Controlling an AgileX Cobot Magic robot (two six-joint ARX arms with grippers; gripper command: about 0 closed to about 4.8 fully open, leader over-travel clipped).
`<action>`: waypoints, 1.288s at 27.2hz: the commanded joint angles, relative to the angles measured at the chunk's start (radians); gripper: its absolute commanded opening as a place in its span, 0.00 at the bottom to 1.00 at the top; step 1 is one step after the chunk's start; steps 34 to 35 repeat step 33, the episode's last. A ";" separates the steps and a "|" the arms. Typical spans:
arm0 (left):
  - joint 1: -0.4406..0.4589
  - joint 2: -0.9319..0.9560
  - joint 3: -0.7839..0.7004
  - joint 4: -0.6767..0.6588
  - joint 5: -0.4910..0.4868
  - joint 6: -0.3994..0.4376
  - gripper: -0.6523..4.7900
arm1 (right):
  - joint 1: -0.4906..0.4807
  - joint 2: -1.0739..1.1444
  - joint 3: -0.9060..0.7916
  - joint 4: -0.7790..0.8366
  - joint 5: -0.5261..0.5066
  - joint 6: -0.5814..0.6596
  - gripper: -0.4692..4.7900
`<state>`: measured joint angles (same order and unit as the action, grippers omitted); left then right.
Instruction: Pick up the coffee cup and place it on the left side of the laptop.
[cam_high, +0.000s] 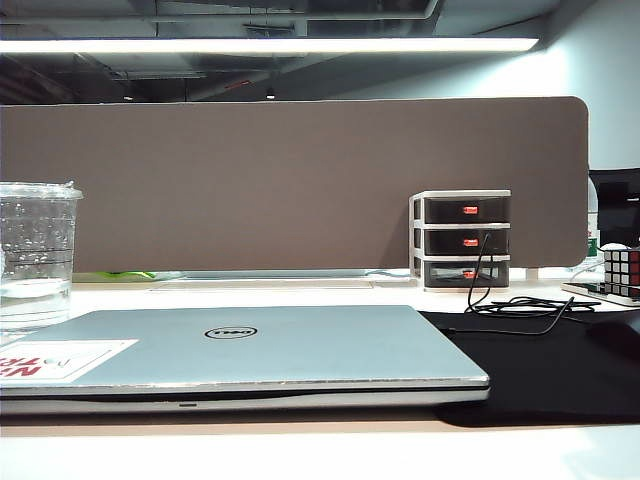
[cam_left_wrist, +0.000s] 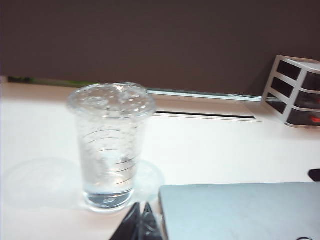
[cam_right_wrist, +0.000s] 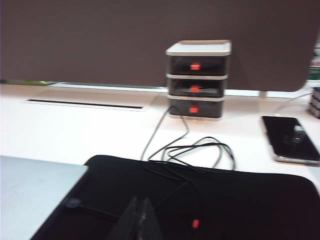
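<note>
Brown partition (cam_high: 290, 185) behind white desk (cam_high: 300, 295), ceiling strip light (cam_high: 270, 45) overhead.

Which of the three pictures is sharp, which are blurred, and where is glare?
Exterior view: sharp, with glare from the ceiling light strip. Left wrist view: slightly soft; the coffee cup casts a pale shadow on the overexposed table. Right wrist view: blurred, most visibly on the drawer unit and cables.

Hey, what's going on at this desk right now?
Nothing is being held. The coffee cup stands upright on the white table, just off the left side of the closed Dell laptop. The left gripper sits shut and empty just short of the cup. The right gripper is also shut and empty, over the black sleeve at the laptop's other side.
</note>
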<state>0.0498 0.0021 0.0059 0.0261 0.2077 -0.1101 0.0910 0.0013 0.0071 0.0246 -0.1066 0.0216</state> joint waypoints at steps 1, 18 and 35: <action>-0.079 0.000 0.002 0.014 -0.090 0.080 0.11 | 0.000 -0.002 -0.005 0.010 0.057 -0.004 0.09; -0.092 0.000 0.002 -0.004 -0.098 0.073 0.11 | 0.000 -0.002 -0.005 0.008 0.056 -0.003 0.09; -0.092 0.000 0.002 -0.004 -0.098 0.073 0.11 | 0.000 -0.002 -0.005 0.008 0.056 -0.003 0.09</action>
